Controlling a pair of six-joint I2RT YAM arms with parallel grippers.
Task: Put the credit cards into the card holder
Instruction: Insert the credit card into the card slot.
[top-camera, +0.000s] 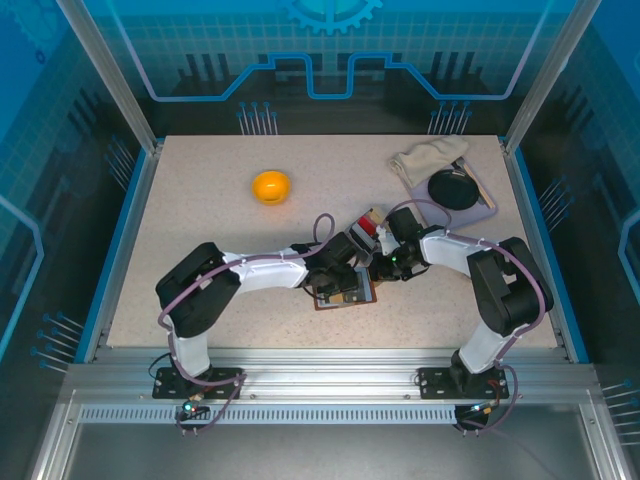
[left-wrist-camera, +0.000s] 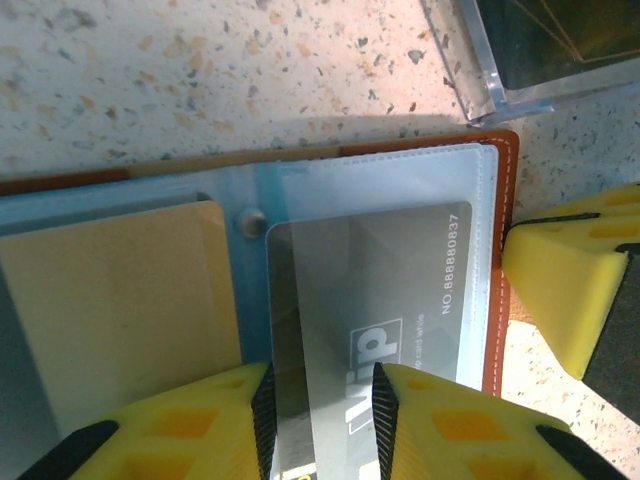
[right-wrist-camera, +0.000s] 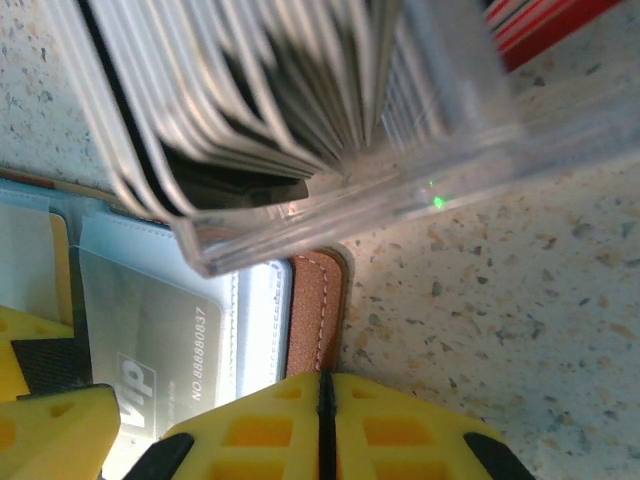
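Observation:
The card holder (top-camera: 345, 292) lies open on the table, brown leather rim (left-wrist-camera: 505, 250) around clear pockets. A grey credit card (left-wrist-camera: 370, 300) marked VIP sits partly inside the right-hand clear pocket. My left gripper (left-wrist-camera: 320, 420) is part open at its near end, with the yellow fingers (left-wrist-camera: 450, 420) either side. My right gripper (right-wrist-camera: 322, 420) is shut, its tips resting on the holder's leather edge (right-wrist-camera: 318, 310); its finger (left-wrist-camera: 570, 280) shows at the holder's right side. Several more credit cards (right-wrist-camera: 260, 110) stand in a clear tray box (right-wrist-camera: 420, 190) just beyond the holder.
An orange bowl (top-camera: 271, 186) lies at the back left of the table. At the back right a cream cloth (top-camera: 428, 158) sits beside a black round object (top-camera: 455, 188). Both arms meet at the table's middle near the front. A tan insert (left-wrist-camera: 120, 310) fills the holder's left pocket.

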